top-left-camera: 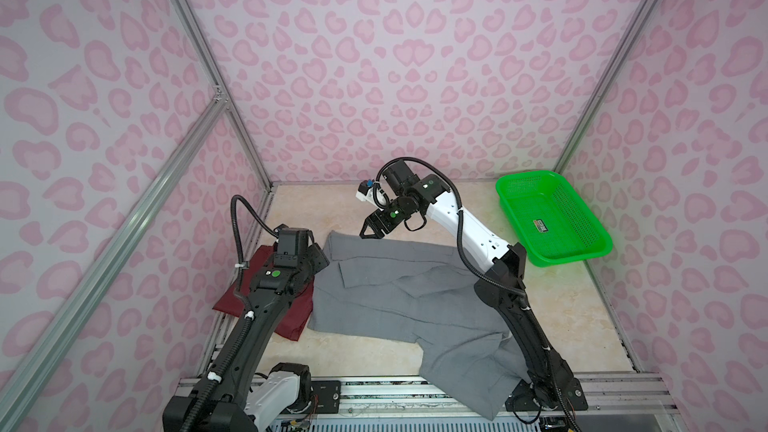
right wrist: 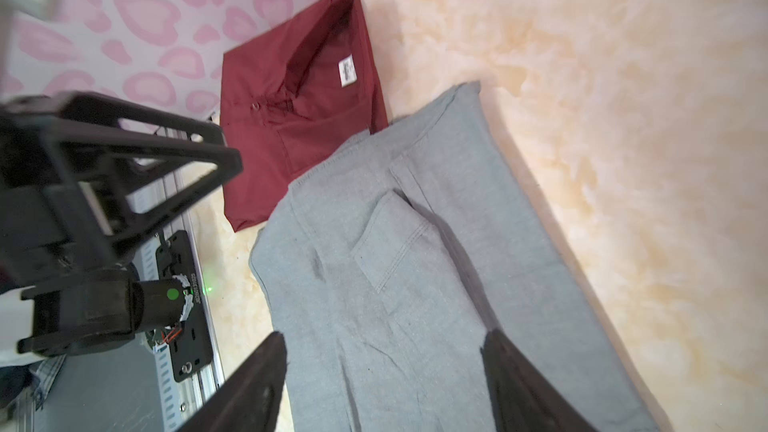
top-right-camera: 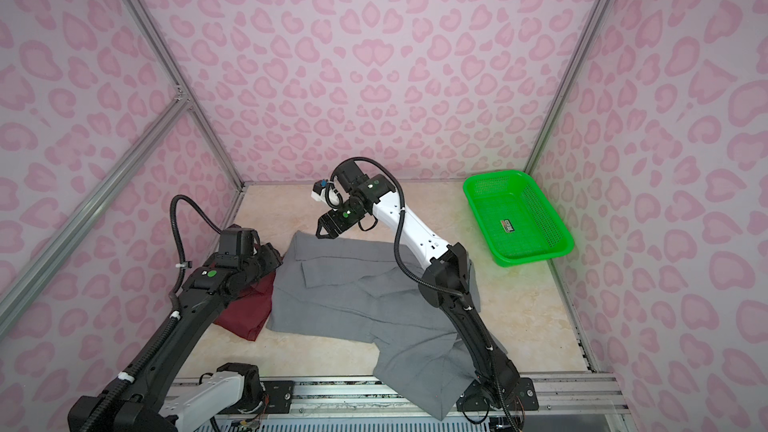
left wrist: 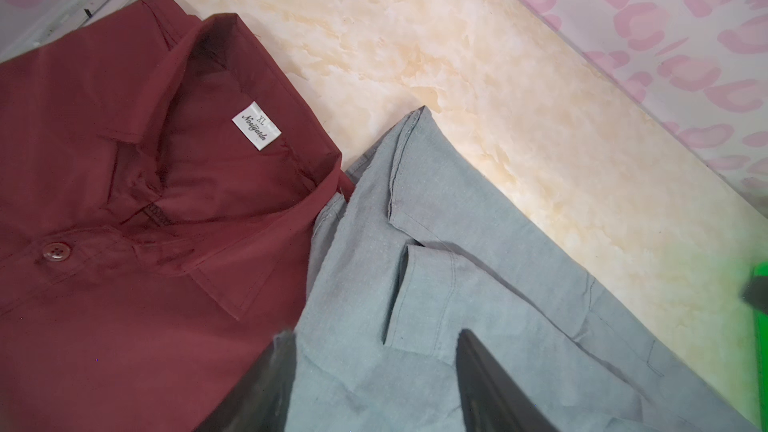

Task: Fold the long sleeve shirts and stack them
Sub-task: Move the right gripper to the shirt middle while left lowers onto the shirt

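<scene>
The white neck label [left wrist: 256,125] inside the maroon shirt [left wrist: 104,305] collar is showing "XL" above a cursive brand word beginning "No", while the sticker [top-left-camera: 540,226] in the green basket [top-left-camera: 582,214] is appearing too small to read.

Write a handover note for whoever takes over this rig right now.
Left gripper: open, empty, above the grey shirt beside the maroon shirt.
Right gripper: open, empty, over the grey shirt's far edge.
Done: maroon shirt folded, lying at the left.
Left: grey shirt only partly folded, near end draped off the front of the table. Finish folding it, then stack the two.
</scene>
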### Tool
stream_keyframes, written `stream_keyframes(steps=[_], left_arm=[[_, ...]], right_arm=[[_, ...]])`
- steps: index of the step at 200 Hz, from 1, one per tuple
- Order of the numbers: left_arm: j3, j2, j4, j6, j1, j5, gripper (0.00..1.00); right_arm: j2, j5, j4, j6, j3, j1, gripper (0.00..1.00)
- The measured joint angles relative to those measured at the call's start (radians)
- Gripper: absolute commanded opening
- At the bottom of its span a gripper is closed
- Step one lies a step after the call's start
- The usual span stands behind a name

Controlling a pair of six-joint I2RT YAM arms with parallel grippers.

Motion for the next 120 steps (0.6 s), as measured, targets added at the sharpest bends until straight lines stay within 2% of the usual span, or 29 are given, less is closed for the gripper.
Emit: stream_keyframes(steps=[21,50,69,94,120], left_arm=[[0.004,0.027,0.002,0.008,0.0,0.046,0.63],[-0.051,0.051,0.016,0.01,-0.015,0.13,0.63],[-0.102,0.058,0.018,-0.031,-0.053,0.181,0.63],[-0.148,0.069,0.041,-0.092,-0.129,0.22,0.62],[-0.169,0.116,0.06,-0.148,-0.186,0.229,0.58]], right_arm=[[-0.165,0.04,0.068,0.021,-0.206,-0.003,0.74],[-0.452,0.077,0.265,0.088,-0.666,-0.004,0.74],[-0.583,0.082,0.389,0.136,-0.915,-0.003,0.74],[-0.713,0.093,0.492,0.173,-1.127,-0.003,0.74],[-0.823,0.115,0.565,0.196,-1.273,-0.006,0.74]])
